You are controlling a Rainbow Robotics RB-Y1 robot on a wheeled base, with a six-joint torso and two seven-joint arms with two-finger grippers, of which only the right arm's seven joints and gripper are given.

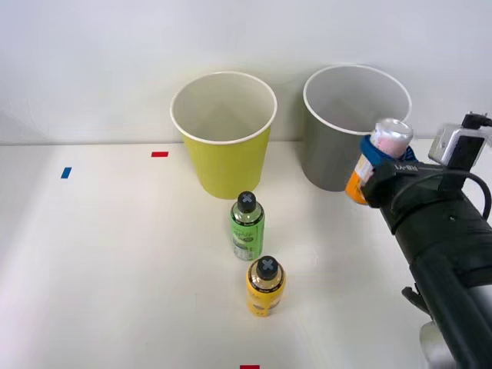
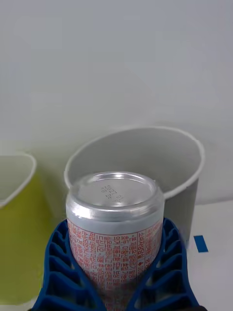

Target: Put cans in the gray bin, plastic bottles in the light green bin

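Beside the gray bin (image 1: 338, 146), at its rim height: right tool (image 1: 375, 171) clenching the can (image 1: 380, 150) between blue ribbed fingers (image 2: 63, 267), lifting it clear of the desk (image 1: 115, 269), silvery end up and seemingly a little tilted. Standing near the light green bin (image 1: 224, 146): green-labelled bottle (image 1: 247, 226), with yellow-labelled bottle (image 1: 266, 286) just in front.

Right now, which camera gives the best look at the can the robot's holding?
The right wrist view: the can sits close up, its silvery top and red-printed side clear between the blue ribbed fingers. The front view shows the can smaller and tilted, partly wrapped by the jaws, in front of the gray bin.
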